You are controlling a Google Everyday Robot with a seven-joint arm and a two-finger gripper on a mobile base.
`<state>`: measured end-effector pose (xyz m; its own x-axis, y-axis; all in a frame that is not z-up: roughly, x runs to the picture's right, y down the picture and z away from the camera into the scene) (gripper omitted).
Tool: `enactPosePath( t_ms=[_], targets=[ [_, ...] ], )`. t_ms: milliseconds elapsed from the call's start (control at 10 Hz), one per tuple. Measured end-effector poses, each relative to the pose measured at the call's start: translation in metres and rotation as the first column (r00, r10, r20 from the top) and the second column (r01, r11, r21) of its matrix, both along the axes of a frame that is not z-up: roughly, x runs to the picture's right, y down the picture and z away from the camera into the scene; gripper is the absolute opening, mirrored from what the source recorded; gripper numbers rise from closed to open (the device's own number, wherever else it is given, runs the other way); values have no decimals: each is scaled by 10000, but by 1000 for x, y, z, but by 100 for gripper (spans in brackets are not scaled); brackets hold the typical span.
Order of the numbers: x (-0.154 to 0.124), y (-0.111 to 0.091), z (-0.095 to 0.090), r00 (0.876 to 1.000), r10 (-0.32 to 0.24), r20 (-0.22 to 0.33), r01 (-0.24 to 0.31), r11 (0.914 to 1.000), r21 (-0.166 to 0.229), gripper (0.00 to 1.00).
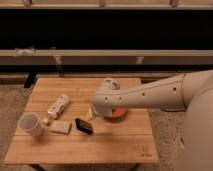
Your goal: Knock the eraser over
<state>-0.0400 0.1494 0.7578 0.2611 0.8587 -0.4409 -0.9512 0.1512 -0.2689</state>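
The eraser [84, 125] is a small dark block with a brownish face, lying tilted on the wooden table [115, 145] left of centre. My gripper [91, 114] is at the end of the white arm [145, 97], which reaches in from the right. The gripper sits above and to the right of the eraser. It does not touch the eraser.
A long white bottle-like thing [59, 105] lies at the left. A flat beige pad [60, 127] lies left of the eraser. A white cup [31, 125] stands near the left edge. An orange bowl [119, 113] is partly hidden under the arm.
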Motion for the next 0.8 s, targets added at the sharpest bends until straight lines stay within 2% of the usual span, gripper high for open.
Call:
enactPosePath(
  t_ms=[300, 600, 800],
  targets=[
    [-6, 1, -16, 9996, -44, 291, 43, 10000, 24, 80],
    [2, -10, -24, 9983, 268, 523, -275, 9995, 123, 80],
    [7, -18, -25, 9965, 517, 659, -520, 9986, 32, 80]
  ],
)
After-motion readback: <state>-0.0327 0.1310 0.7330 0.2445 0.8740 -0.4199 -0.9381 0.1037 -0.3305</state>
